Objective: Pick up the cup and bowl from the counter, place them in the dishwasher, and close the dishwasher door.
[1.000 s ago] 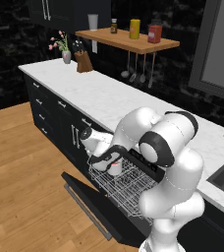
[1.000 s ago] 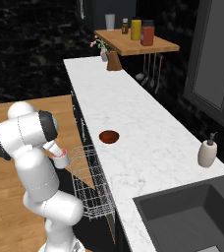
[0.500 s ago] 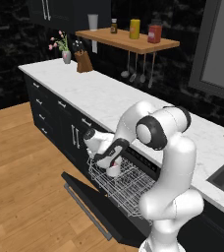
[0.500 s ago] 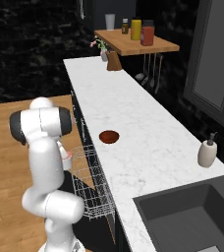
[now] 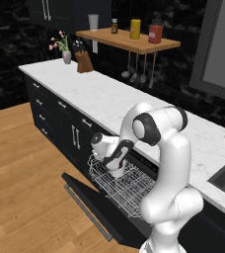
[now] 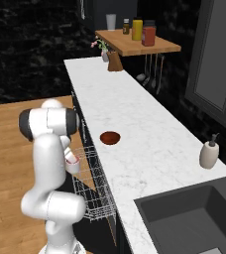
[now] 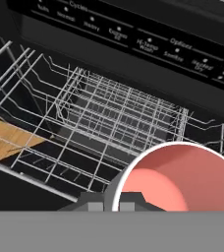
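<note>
Two task items are split between two places: you have the cup (image 6: 72,162) in the claw down at the dishwasher (image 5: 134,163), and the bowl (image 6: 109,138) sits on the counter (image 5: 109,99), near its front edge and just above the appliance.

Start with the big pieces. The dishwasher door (image 5: 92,205) is partly open, slanting up from its hinge, and the wire rack (image 5: 122,185) is pulled out over it. From the hand camera the rack's tines spread ahead of and below the cup, with the control strip (image 7: 148,44) across the top of that view.

The relation your coming move likely turns on: the cup hangs above the rack, mouth facing the hand camera, so its axis runs roughly along the gripper's line of sight. The open rack cells lie beyond it, which suggests lowering before letting go.

The gripper (image 5: 115,163) is closed as far as the cup's wall allows, pinching the cup; in the right base view the red rim peeks out beside the forearm.

The fingertips themselves are in view, one on each side of the cup's wall at the rim. Hard to make out: the cup's base is hidden, so whether it already touches the wires is unclear.
</note>
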Motion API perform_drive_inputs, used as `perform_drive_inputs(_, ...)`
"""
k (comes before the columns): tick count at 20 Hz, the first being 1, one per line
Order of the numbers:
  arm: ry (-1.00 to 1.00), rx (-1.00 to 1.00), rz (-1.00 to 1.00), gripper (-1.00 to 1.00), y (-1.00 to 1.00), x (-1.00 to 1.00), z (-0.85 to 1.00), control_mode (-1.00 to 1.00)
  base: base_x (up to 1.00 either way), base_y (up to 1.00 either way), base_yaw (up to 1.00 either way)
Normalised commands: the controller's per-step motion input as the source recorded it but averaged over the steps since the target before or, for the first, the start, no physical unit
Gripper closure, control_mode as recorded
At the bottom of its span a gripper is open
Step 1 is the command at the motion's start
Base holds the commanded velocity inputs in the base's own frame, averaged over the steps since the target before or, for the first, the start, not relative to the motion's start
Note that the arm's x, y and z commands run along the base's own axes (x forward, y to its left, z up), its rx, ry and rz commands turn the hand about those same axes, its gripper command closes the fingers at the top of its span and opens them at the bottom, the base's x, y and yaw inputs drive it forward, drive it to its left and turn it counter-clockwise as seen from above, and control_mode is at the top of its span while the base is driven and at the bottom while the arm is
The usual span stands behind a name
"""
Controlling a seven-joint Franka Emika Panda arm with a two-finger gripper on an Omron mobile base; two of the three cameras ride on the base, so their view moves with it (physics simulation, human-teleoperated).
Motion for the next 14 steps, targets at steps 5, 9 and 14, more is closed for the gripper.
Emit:
perform_drive_inputs(5, -0.01, 0.00, 0.00, 1.00, -0.36, 0.22, -0.47, -1.00, 0.00, 0.00, 0.00)
perform_drive_inputs(9, 0.01, 0.00, 0.00, 1.00, -0.20, 0.04, -0.52, -1.00, 0.00, 0.00, 0.00)
perform_drive_inputs(14, -0.01, 0.00, 0.00, 1.00, 0.00, 0.24, -0.56, -1.00, 0.00, 0.00, 0.00)
